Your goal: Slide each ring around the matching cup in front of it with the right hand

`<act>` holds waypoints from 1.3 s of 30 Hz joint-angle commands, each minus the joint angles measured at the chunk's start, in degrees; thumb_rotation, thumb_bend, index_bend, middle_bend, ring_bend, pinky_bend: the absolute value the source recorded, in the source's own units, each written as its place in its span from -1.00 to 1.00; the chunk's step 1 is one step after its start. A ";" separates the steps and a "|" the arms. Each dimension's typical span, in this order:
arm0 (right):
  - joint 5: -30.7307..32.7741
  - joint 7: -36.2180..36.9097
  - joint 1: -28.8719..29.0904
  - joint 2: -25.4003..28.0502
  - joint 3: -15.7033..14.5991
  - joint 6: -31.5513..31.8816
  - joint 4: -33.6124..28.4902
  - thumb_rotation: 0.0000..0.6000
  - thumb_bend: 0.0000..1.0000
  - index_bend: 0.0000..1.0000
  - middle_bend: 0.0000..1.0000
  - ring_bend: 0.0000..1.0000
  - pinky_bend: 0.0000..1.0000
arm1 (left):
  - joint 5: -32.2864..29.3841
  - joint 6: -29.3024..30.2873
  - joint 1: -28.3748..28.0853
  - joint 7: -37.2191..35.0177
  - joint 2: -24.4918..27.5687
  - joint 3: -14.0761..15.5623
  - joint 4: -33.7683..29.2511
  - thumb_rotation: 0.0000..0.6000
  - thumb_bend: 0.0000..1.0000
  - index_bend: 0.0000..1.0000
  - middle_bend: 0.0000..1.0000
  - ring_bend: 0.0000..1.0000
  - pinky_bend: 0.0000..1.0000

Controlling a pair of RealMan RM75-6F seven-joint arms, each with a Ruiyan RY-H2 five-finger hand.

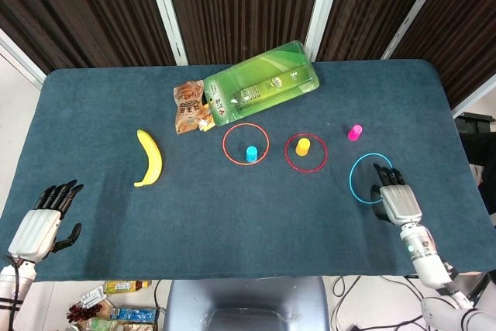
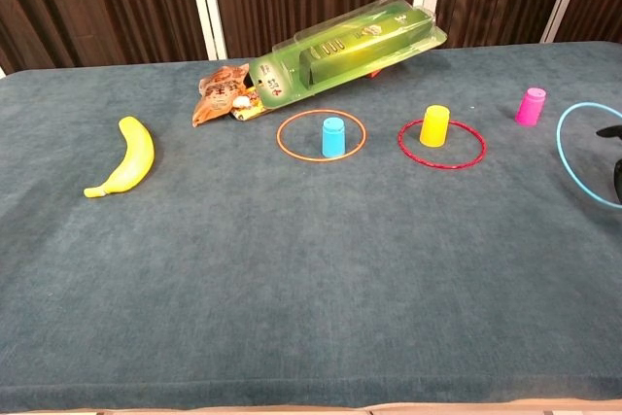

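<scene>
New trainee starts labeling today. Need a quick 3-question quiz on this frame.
1. True or false: the pink cup sits inside the cyan ring.
2. Which cup is ringed by the orange ring? A) yellow B) blue C) pink
3. What does the right hand touch?

Key:
1. False; the cup stands outside the ring, apart.
2. B, the blue cup.
3. The cyan ring's near edge, fingers resting on it.

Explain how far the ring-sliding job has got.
Done: the orange ring surrounds the blue cup, and the red ring the yellow cup. In hand: the right hand touches the blue ring. Left: getting it around the pink cup.
</scene>
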 commanded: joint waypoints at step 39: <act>-6.66 -13.91 -20.54 21.73 -4.91 35.30 -38.20 1.00 -0.19 -0.97 -1.00 -1.00 -1.00 | 0.40 1.31 -0.08 1.84 -1.91 -0.54 1.25 1.00 -0.09 -1.00 -1.00 -1.00 -0.92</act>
